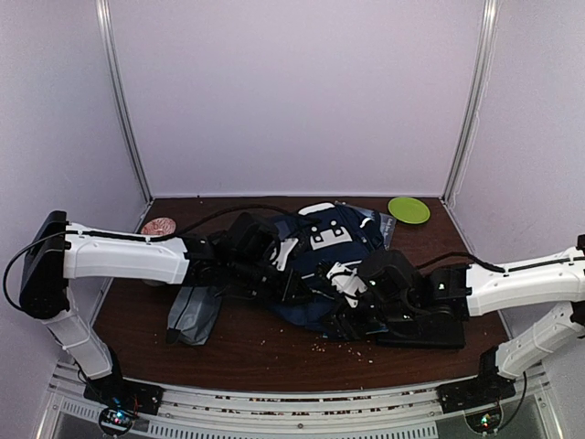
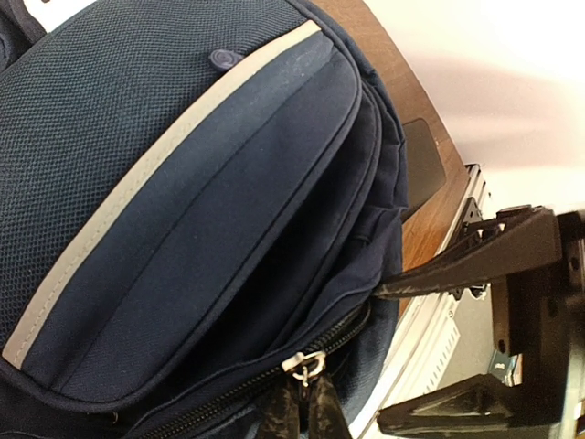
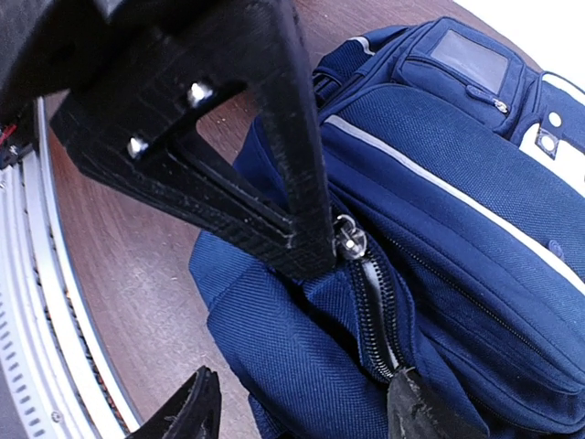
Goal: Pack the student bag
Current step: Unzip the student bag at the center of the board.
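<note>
The student bag, navy with thin white stripes, lies in the middle of the table. It fills the left wrist view and shows in the right wrist view. My left gripper is shut on the silver zipper pull of the bag's main zipper. My right gripper is open, its fingers on either side of the bag's edge fabric just below the zipper. The left gripper's finger and the zipper pull show just above it.
A small grey pouch lies left of the bag. A flat black case lies under the right arm. A green plate sits at the back right and a pinkish round object at the back left. Crumbs lie near the front edge.
</note>
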